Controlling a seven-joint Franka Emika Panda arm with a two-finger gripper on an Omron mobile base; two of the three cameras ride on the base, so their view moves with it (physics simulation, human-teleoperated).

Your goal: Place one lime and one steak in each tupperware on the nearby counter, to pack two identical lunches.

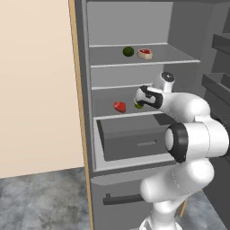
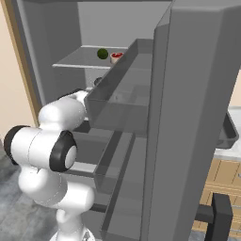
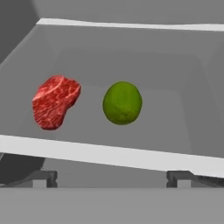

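Two foods share the fridge's middle shelf [image 3: 109, 151]: a red steak [image 3: 54, 101] and a yellow-green lime [image 3: 122, 103], near but apart. Facing the lime, the claw [image 1: 140, 99] stands open, probably lined up to take it. Another lime [image 1: 128, 51] and steak [image 1: 145, 54] wait on the upper shelf.

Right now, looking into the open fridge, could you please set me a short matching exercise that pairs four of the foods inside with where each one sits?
Things:
1. dark green lime
2. beige-rimmed steak
3. bright red steak
4. yellow-green lime

Places:
A. middle shelf, straight ahead of the open gripper
B. upper shelf, on the right of its neighbour
C. middle shelf, on the left of its neighbour
D. upper shelf, on the left of its neighbour

Pairs: 1-D, 2-B, 3-C, 4-A
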